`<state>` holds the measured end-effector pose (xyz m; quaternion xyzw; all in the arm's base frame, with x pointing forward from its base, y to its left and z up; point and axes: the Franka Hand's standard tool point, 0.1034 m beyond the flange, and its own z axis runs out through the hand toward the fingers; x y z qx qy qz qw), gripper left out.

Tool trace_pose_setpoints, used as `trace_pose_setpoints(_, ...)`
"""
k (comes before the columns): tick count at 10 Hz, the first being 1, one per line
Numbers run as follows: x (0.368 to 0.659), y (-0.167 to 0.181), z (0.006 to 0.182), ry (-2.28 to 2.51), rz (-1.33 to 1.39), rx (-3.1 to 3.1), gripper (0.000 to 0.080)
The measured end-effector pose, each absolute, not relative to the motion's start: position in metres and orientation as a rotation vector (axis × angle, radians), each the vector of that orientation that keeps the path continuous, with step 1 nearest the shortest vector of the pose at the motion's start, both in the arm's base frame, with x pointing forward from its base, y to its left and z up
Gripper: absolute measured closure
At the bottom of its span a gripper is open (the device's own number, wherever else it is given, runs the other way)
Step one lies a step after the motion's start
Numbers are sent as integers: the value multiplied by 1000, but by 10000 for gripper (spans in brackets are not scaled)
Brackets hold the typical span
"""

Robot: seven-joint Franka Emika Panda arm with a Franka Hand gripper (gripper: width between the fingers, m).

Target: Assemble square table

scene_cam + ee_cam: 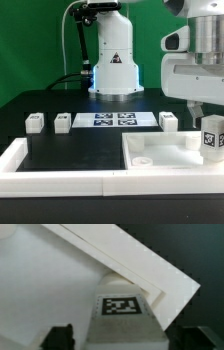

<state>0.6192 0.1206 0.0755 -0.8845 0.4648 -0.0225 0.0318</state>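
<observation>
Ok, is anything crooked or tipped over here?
Nothing stands out. One leg stands upright at the table top's corner, under the open claw. Three other legs sit upright farther back.

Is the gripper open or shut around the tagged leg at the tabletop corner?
Open: the gripper has both fingers clear of the leg, a gap each side.

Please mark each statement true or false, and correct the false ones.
1. Three loose legs stand on the black surface near the marker board. True.
2. The gripper is clamped on the tagged leg. False: its jaws stand open, a gap on each side.
3. The tagged leg stands at a corner of the table top. True.
4. The marker board lies on the table top. False: it lies on the black surface, apart from it.
</observation>
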Motion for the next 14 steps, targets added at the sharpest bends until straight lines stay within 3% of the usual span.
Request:
trace_pose_setpoints(1,619,123,76,1378,-71,-2751,249)
trace_pose_setpoints(2,619,125,76,1314,-75,-2780,171)
trace_pose_setpoints(3,619,125,76,1204,-83,-2830,156)
trace_pose_setpoints(14,620,125,76,-223,-120,-3104,150)
